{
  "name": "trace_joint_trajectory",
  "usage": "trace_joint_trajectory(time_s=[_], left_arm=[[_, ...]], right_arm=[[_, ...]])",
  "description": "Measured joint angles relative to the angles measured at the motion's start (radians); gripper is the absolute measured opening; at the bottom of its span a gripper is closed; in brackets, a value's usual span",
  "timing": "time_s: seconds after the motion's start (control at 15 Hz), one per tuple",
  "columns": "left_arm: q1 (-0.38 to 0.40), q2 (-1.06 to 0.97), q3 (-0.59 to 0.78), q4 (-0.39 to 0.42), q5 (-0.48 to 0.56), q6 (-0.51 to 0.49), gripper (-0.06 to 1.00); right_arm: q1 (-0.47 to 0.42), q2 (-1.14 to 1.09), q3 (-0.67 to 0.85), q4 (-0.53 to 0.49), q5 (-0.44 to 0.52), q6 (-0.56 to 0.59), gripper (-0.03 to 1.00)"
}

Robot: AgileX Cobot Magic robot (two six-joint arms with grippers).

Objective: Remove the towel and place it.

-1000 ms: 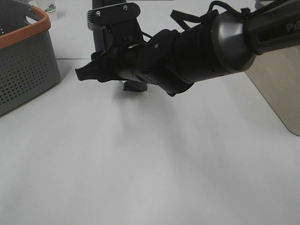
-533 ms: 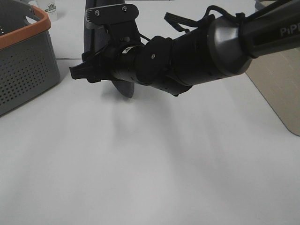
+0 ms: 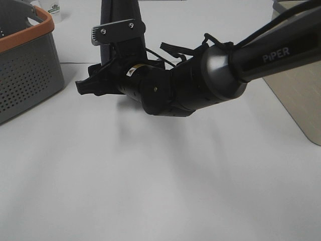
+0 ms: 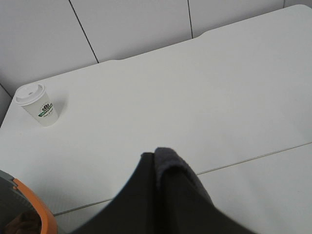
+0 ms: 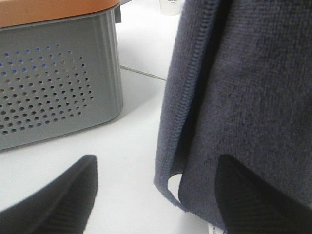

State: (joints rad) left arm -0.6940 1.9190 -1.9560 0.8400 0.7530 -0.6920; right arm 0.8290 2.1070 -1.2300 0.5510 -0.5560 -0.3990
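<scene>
Towel [image 3: 119, 14] was held outside basket [image 3: 30, 70] by closed left jaws | right jaws were spread astride its hem, ungripped | placement was judged outstanding.

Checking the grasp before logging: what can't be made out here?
Exterior high: top of the towel, cut off by the upper edge; its lower part, behind the right arm.
Right wrist: whether the right gripper touches the towel; one finger overlaps the cloth.
Exterior high: inside the basket, cut off by the frame.
</scene>
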Motion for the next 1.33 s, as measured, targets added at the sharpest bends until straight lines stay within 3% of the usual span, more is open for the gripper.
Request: trace_joint_trajectory(time_s=[0.8, 1.2, 1.33], left_arm=[[0.0, 0.0, 0.0, -0.018, 0.001, 0.007, 0.0], [0.0, 0.0, 0.0, -0.033, 0.035, 0.007, 0.0], [0.0, 0.0, 0.0, -0.033, 0.035, 0.007, 0.0]], right_arm=[[0.0, 0.224, -0.234, -0.006, -0.031, 0.043, 0.66], [0.0, 0.247, -0.257, 0.095, -0.133, 0.043, 0.54], [0.0, 0.247, -0.257, 0.129, -0.124, 0.043, 0.38]])
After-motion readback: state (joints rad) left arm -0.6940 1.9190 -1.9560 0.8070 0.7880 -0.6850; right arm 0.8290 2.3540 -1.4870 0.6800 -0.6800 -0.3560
